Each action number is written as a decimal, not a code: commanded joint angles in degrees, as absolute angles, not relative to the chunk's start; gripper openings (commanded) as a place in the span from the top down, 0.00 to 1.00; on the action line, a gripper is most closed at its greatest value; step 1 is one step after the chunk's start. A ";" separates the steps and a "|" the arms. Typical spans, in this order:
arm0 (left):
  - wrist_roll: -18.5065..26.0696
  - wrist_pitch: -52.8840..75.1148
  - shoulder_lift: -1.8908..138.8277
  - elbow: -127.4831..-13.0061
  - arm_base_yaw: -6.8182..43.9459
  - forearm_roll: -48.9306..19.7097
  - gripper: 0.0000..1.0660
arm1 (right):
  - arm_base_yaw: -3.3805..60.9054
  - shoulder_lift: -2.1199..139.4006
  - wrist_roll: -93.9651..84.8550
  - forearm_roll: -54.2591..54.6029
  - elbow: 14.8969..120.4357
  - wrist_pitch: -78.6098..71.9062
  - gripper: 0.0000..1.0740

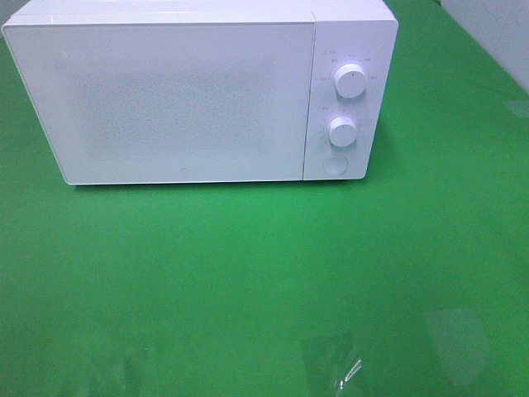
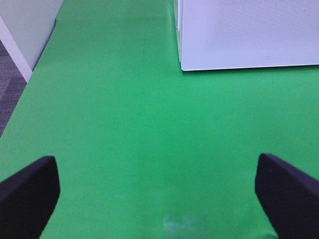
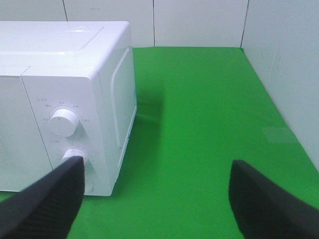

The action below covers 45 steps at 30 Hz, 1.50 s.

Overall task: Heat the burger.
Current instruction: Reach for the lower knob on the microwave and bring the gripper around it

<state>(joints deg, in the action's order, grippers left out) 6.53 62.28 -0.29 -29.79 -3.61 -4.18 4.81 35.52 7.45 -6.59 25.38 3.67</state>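
Observation:
A white microwave (image 1: 190,91) stands at the back of the green table with its door shut; two knobs (image 1: 350,81) and a round button (image 1: 334,164) sit on its right panel. It also shows in the left wrist view (image 2: 249,32) and the right wrist view (image 3: 65,99). The burger is out of view in every frame. My left gripper (image 2: 157,199) is open and empty over bare green cloth in front of the microwave's left corner. My right gripper (image 3: 154,204) is open and empty, near the microwave's right front corner. Neither gripper shows in the high view.
Green cloth (image 1: 248,273) covers the table. A small clear scrap (image 1: 351,370) lies near the front edge. A white wall (image 3: 199,22) bounds the back and right side. The table's left edge drops to grey floor (image 2: 10,84).

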 commanded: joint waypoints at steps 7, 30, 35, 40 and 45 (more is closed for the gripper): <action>6.30 61.36 -1.32 -29.68 -3.72 -4.76 0.05 | 4.81 43.95 7.68 -6.82 25.44 -5.67 0.29; 6.30 61.36 -1.32 -29.68 -3.72 -4.76 0.05 | 4.81 66.81 -7.10 6.93 16.04 -44.63 0.29; 6.30 61.36 -1.32 -29.68 -3.72 -4.76 0.05 | 7.96 69.84 -8.59 11.23 15.70 -48.47 0.29; 6.30 61.36 -1.32 -29.68 -3.72 -4.76 0.05 | 17.07 74.89 -17.53 20.05 15.41 -55.12 0.29; 6.30 61.36 -1.32 -29.68 -3.72 -4.76 0.05 | 21.66 77.75 -20.80 24.75 15.41 -58.96 0.29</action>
<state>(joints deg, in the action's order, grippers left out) 6.53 62.28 -0.29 -29.79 -3.61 -4.18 21.54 77.98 -19.14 23.61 15.30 -57.24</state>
